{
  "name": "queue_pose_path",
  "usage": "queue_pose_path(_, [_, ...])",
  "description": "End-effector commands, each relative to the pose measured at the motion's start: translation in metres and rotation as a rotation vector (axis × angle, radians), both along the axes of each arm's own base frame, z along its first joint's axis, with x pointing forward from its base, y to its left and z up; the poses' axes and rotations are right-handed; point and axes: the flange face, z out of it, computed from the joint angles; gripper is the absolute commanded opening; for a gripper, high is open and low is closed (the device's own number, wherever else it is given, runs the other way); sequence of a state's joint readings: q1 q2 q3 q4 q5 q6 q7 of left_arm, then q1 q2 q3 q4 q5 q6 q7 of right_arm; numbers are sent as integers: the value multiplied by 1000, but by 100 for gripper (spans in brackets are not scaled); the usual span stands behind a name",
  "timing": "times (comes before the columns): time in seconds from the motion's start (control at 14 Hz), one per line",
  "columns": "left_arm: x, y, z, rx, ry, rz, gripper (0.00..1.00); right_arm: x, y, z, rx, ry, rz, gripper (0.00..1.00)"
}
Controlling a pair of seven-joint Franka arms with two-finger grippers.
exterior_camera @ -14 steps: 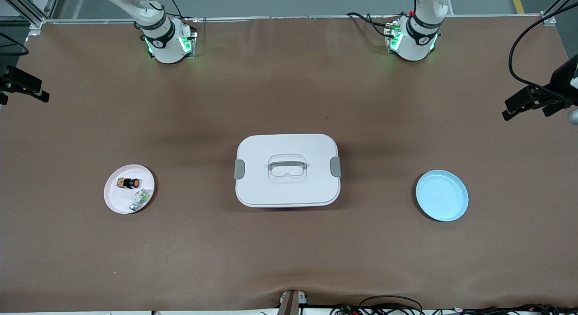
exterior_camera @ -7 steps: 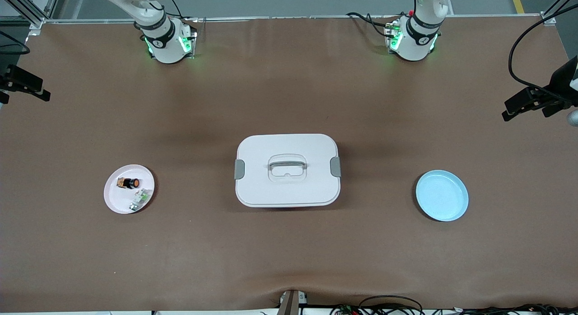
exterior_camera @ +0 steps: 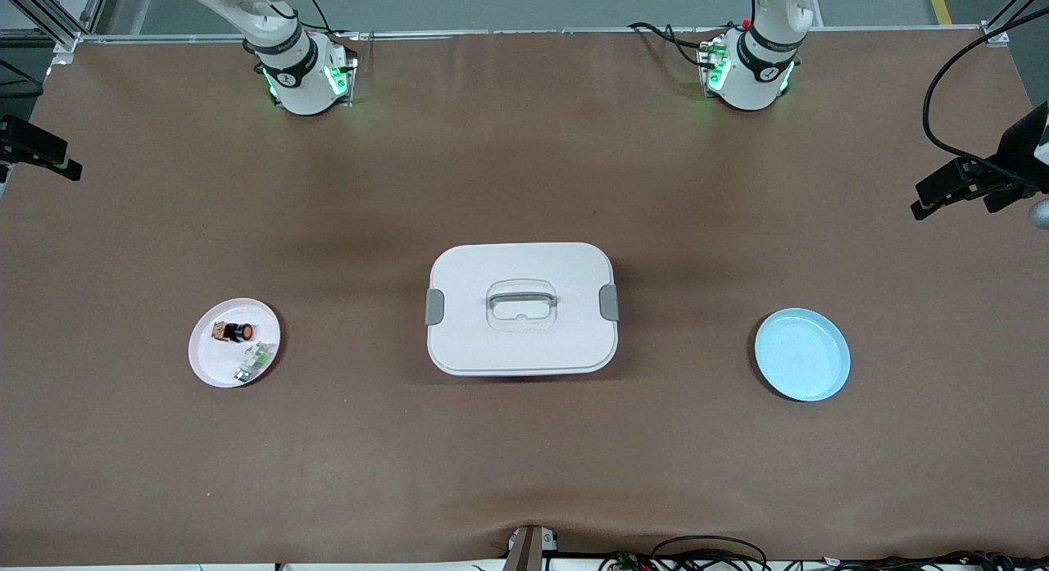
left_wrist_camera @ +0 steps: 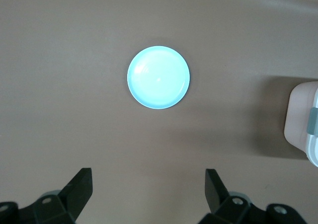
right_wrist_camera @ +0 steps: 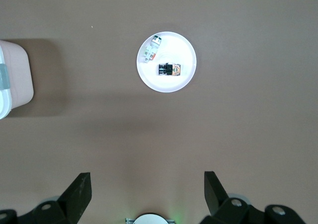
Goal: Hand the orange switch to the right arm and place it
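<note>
1. Brown cloth covers the table (exterior_camera: pixel 524 161), with a big white box (exterior_camera: pixel 522 309) in the middle.
2. Toward the right arm's end from the box, the orange switch (exterior_camera: pixel 233 332) lies on its side on a white plate (exterior_camera: pixel 206 362), beside a small white-and-green part (exterior_camera: pixel 254 360).
3. Toward the left arm's end lies a smooth round blue plate (exterior_camera: pixel 802 355).
4. High over the white plate, the right gripper (right_wrist_camera: pixel 147 194) is spread wide and holds nothing, so I think it is nearer.
5. Over the blue plate, the left gripper (left_wrist_camera: pixel 149 193) is spread wide too.

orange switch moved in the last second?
No. The orange switch lies in the same spot on the white plate, beside the white-and-green component; its place relative to the white lidded box is unchanged.
</note>
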State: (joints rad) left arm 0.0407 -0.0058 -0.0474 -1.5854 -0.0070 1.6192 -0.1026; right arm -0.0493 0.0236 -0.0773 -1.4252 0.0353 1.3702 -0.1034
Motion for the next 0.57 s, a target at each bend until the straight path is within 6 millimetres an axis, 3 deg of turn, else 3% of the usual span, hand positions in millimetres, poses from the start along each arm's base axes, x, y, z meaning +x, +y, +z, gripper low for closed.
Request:
queue_pose_path(0.0, [1, 2, 5, -11, 6, -15, 100, -9, 0, 6, -14, 0, -67, 100])
queue_pose_path(0.5, [2, 4, 3, -11, 9, -12, 100, -10, 1, 9, -15, -2, -74, 100])
